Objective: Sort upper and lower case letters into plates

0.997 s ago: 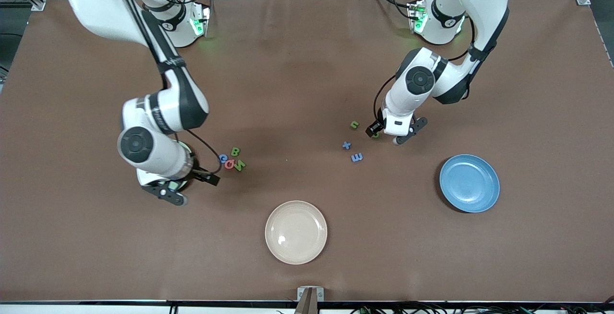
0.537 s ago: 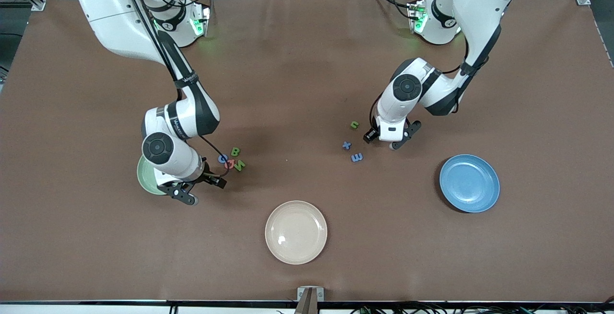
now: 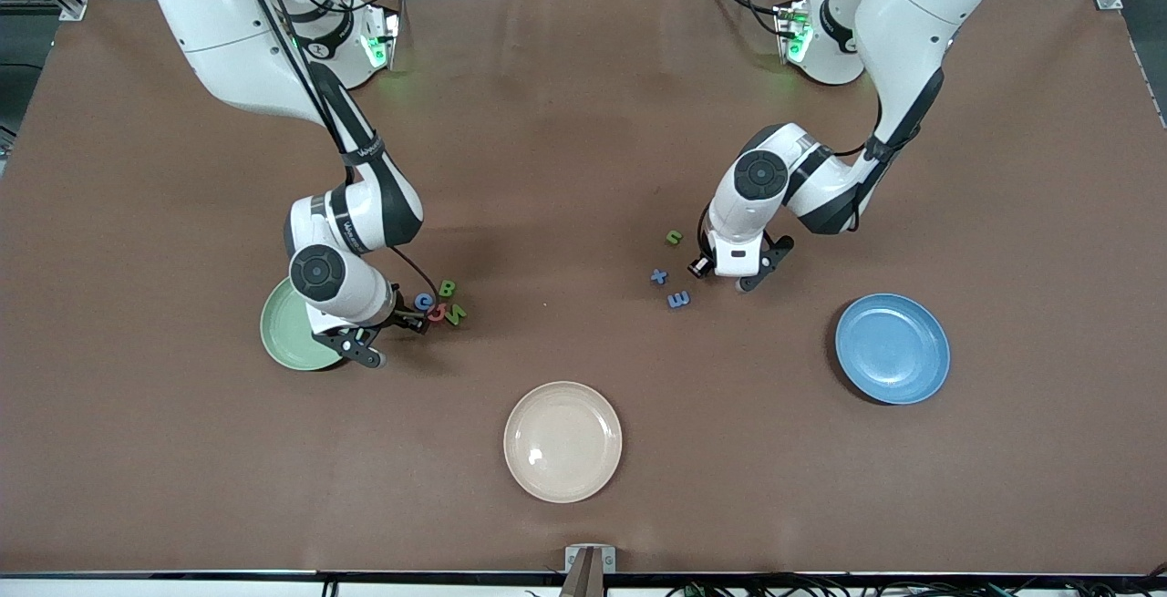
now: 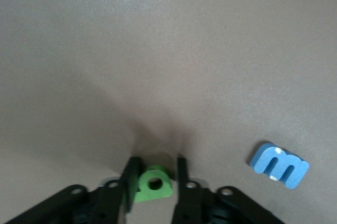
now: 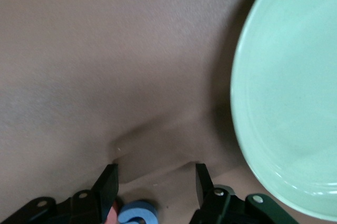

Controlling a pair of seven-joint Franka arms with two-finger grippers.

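The pale green plate lies at the right arm's end, and also shows in the right wrist view. The blue plate lies at the left arm's end. My right gripper is open, low beside a cluster of letters: green B, blue letter, red letter, green N. The blue letter sits between its fingers. My left gripper is open, straddling a small green letter on the table. A blue m lies beside it.
A cream-beige plate lies near the front edge, mid-table. A green n, a blue x and the blue m lie by the left gripper. The brown table is bare between the arms.
My right gripper moved off the pale green plate toward the letter cluster, uncovering the plate. My left gripper shifted slightly and now covers the green letter in the front view.
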